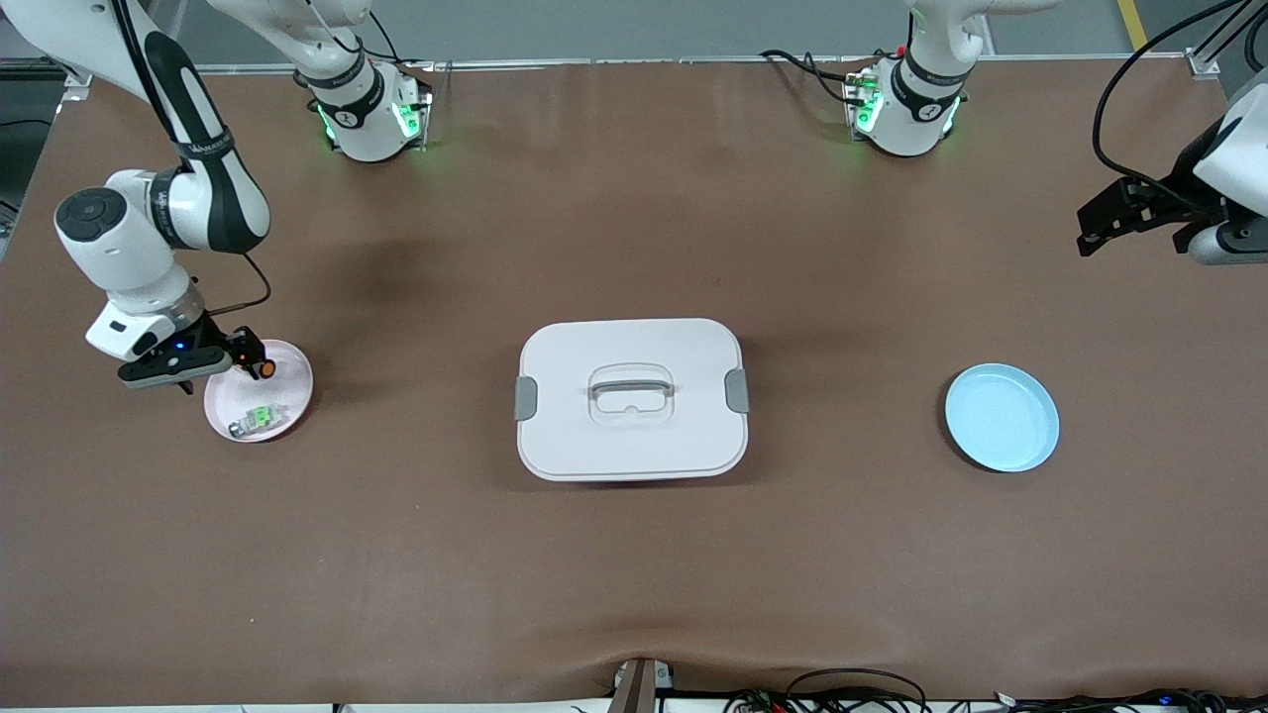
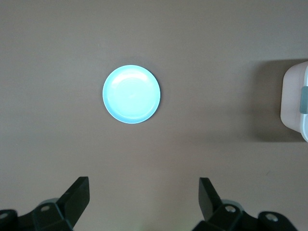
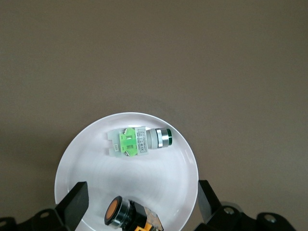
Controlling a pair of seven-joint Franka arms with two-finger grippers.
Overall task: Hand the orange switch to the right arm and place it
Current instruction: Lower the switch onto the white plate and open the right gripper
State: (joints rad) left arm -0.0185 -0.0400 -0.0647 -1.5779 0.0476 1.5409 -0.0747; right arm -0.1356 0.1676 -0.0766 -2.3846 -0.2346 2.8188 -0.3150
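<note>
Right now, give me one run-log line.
right pincer: open over pink plate | orange switch: on plate | left pincer: open, waiting

1. Right arm (image 1: 168,213) — elbow bent, wrist pointing down; right gripper (image 3: 139,204) low, fingers spread wide.
2. Left arm (image 1: 1223,168) — waiting, raised; left gripper (image 2: 144,202) fingers apart, holding nothing.

Table layout: three items in a row, arm bases along the 12 o'clock edge.

Lidded box (image 1: 632,398) at table (image 1: 634,584) centre. At its 9 o'clock, toward the right arm's end, a plate (image 1: 293,374) carrying the orange switch (image 1: 264,368) and, nearer the front camera, a second switch (image 1: 257,420); right pincer (image 1: 210,368) over that plate's rim. At the box's 3 o'clock, a second plate (image 1: 1002,417); left pincer (image 1: 1129,220) at its 1 o'clock, over the table.
</note>
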